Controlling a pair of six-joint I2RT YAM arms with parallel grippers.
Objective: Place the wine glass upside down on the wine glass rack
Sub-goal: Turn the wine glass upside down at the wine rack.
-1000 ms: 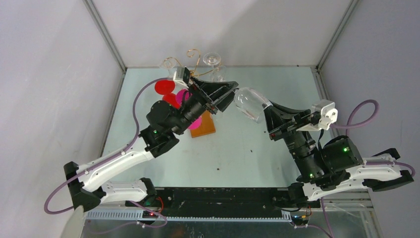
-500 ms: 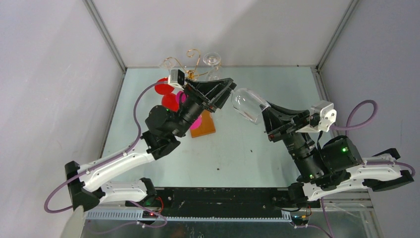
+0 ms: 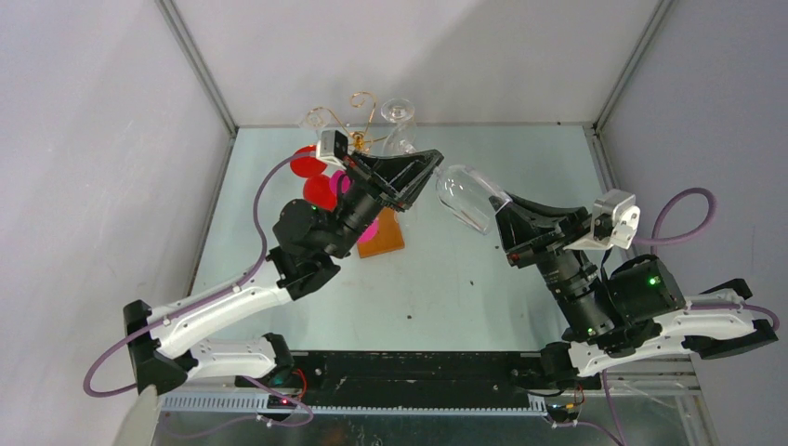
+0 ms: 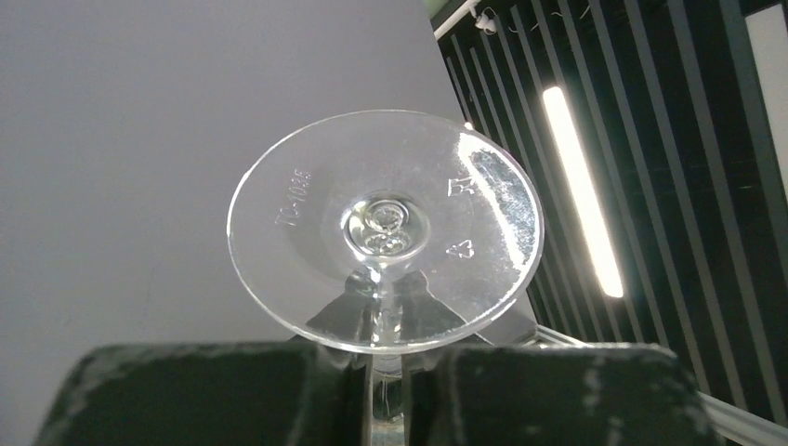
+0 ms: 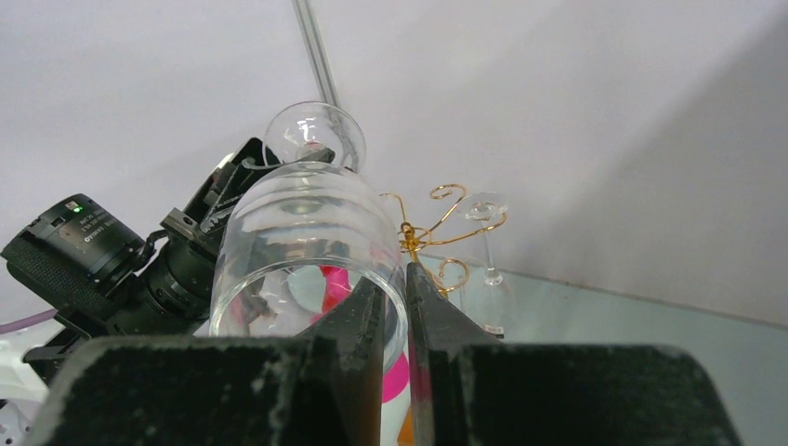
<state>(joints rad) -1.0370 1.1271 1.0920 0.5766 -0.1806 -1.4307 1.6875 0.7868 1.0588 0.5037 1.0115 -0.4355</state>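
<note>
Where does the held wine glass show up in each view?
Top external: wine glass tilted at centre.
Left wrist: its foot fills the centre.
Right wrist: its bowl centre-left.
Shared landmark: wine glass rack, upper centre in top external, right of the bowl in right wrist; absent from left wrist.

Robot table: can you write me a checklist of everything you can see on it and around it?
Surface: pale green table with a few tiny dark specks.
Job's things: wine glass in the air, lying sideways between the arms; wine glass rack at the back, another glass hanging upside down on it.
Clutter: red and pink round pieces beside the rack, partly hidden; cannot tell what they are.
Grippers: left gripper shut on the stem; right gripper pinching the bowl's rim.
Cables: a purple cable along each arm.
Surroundings: grey walls and metal frame posts.
</note>
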